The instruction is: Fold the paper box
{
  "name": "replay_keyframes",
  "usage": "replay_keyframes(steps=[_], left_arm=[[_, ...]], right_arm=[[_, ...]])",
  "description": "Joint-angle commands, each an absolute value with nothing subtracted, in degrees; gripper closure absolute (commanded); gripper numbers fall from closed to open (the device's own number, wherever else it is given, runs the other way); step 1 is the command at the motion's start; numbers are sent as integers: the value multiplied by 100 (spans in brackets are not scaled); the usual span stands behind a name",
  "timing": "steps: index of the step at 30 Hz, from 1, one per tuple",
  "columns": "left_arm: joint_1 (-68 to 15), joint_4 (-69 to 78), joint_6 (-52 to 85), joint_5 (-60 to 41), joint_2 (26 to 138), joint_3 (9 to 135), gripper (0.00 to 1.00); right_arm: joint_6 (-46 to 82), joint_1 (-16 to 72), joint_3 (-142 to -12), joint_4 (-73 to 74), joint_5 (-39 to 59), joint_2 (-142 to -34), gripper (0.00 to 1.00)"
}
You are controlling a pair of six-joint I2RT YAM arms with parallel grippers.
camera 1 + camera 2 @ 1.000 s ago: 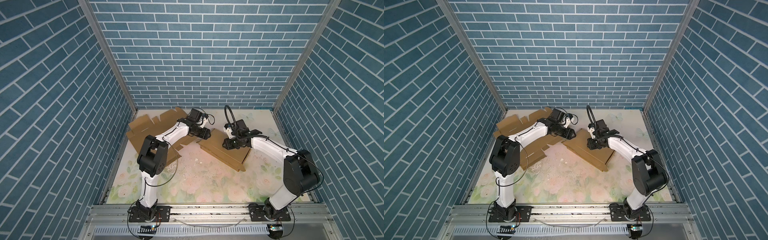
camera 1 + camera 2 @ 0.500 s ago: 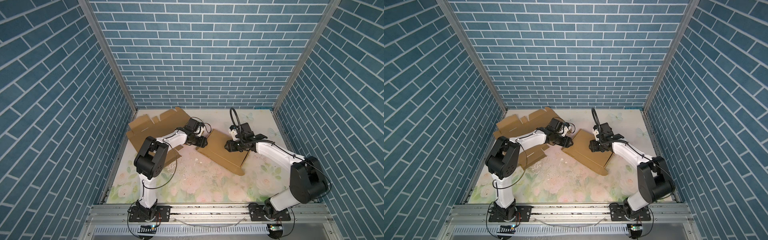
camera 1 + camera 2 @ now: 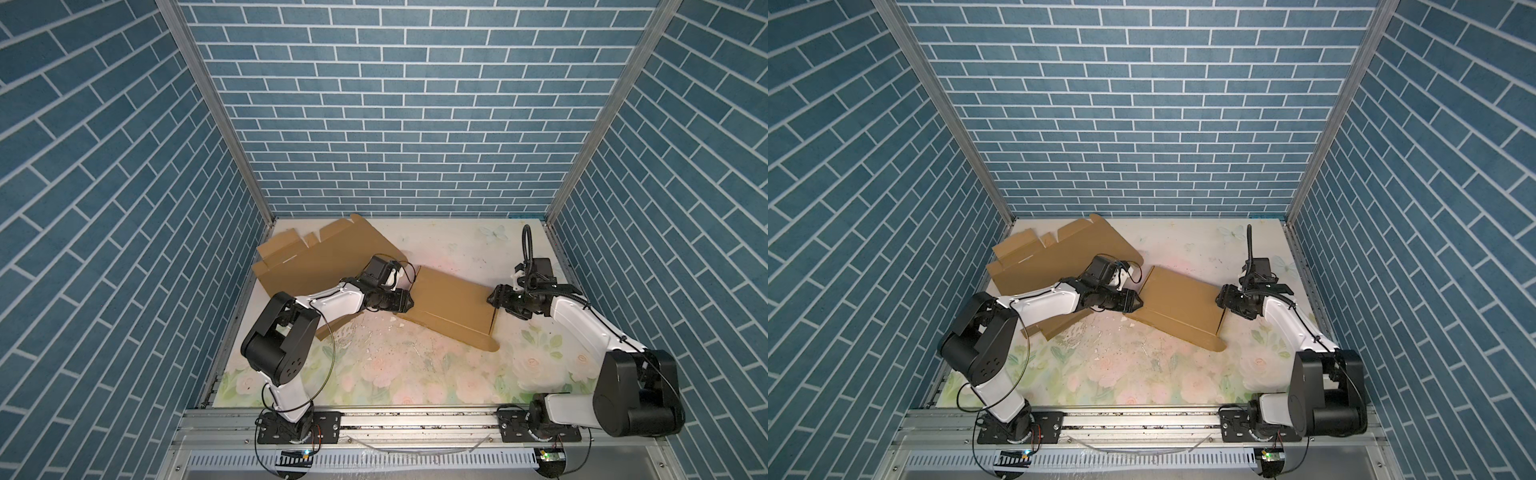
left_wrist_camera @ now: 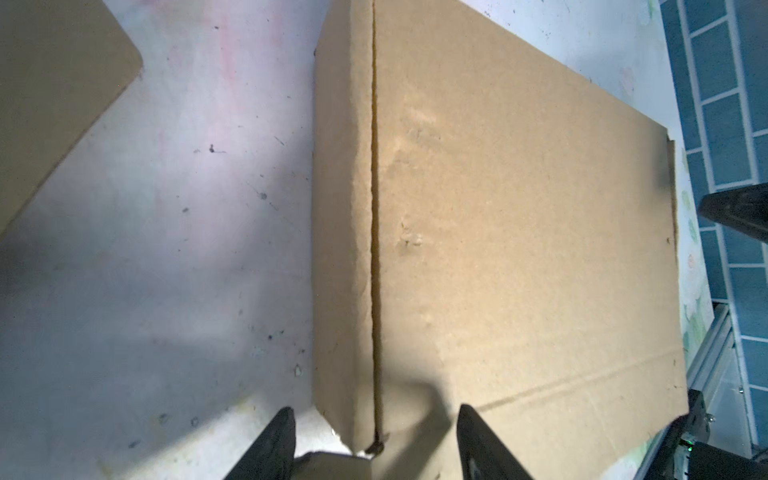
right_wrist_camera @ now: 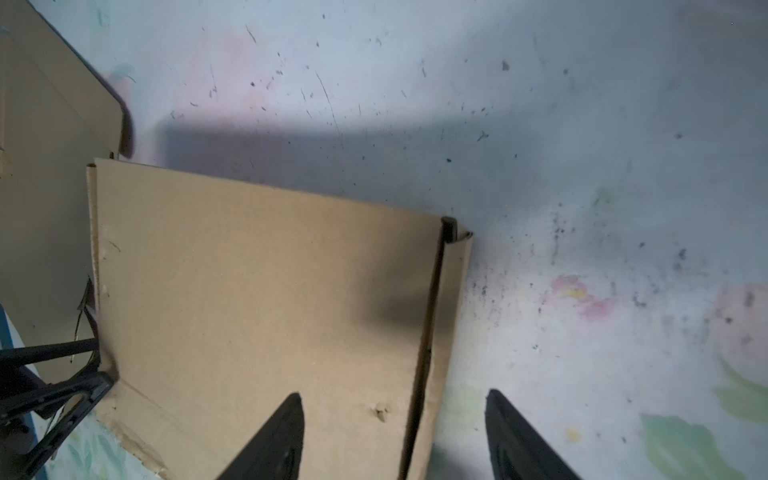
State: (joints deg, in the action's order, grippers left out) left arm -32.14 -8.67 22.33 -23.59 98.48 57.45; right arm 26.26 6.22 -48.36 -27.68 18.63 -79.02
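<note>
Box: lies flat at the middle of the surface, part folded, with a narrow flap along its left and right edges.
Left hand: spread, astride the near end of the left flap, pinching nothing.
Right hand: spread, astride the right flap.
Change: the right hand has widened and slid from over the panel to the right edge; the left hand has come nearer, to the left edge.
Meaning: probably both side walls get raised next.
Sheet: spare cardboard, far left.

The paper box is partly cut off in both wrist views.
</note>
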Motion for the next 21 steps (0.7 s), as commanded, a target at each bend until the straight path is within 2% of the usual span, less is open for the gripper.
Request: replay_keyframes(steps=[1, 6, 13, 19, 21], left_arm=[[-3187, -972, 2187, -2299, 9682, 5782, 35], [-2760, -1239, 1899, -2461, 9938, 6450, 31], [-2734, -1181, 1713, -2610, 10925, 7301, 32], [-2794, -829, 1973, -2675, 10893, 6933, 34], [-2845, -655, 2121, -2735, 10881, 6787, 35]], right_arm=[[2812, 613, -4797, -2324, 2401, -8351, 31], [2668, 694, -5274, -2252, 2431, -9006, 37], [2584, 1008, -5861, -2837, 1840, -9482, 38], [2529, 1338, -6319, -3401, 1107, -9789, 38], [2546, 1467, -6481, -3512, 876, -9896, 42]])
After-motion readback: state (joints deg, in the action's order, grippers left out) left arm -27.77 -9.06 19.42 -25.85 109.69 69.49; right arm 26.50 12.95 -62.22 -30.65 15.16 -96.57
